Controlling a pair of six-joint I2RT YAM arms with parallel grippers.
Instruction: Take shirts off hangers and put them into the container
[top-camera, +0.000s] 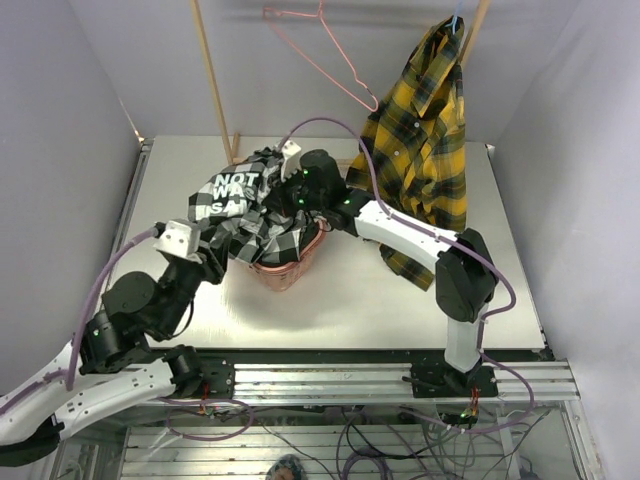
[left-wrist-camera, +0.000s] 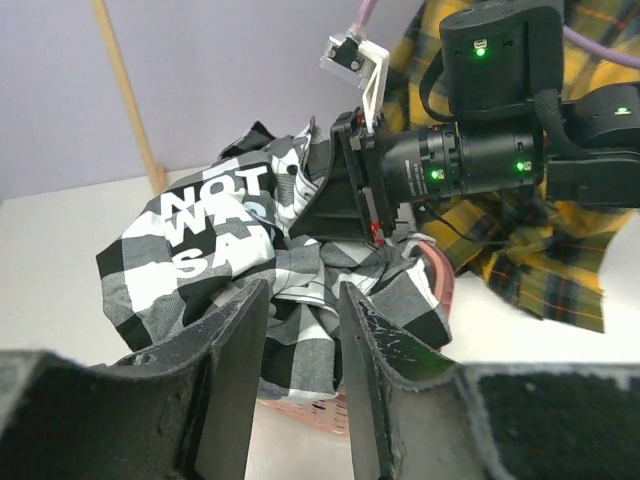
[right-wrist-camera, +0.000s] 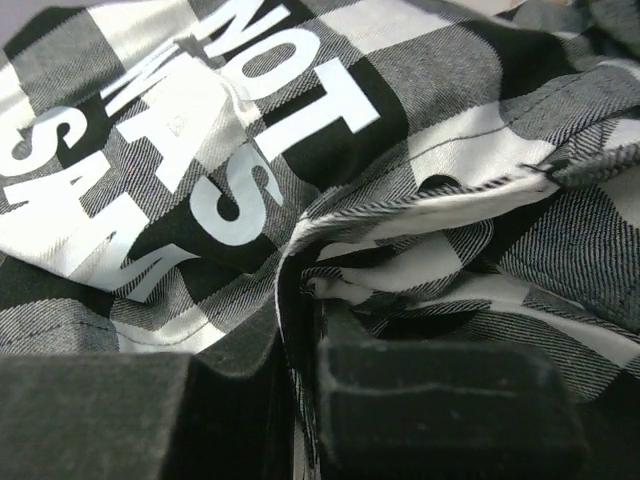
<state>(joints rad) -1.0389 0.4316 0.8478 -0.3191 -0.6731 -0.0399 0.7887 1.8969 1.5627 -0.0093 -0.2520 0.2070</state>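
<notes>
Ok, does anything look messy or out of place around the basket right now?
Yes. The black-and-white shirt sits heaped on top of the pink basket instead of down inside it, and much of the cloth bulges out past the basket's left rim. The right gripper is pinching a fold of it.

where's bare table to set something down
Bare table lies between the basket and the near edge, and in the far left corner beside the wooden pole. Crowded: the middle, around the checked shirt, and the right rear under the yellow shirt.
</notes>
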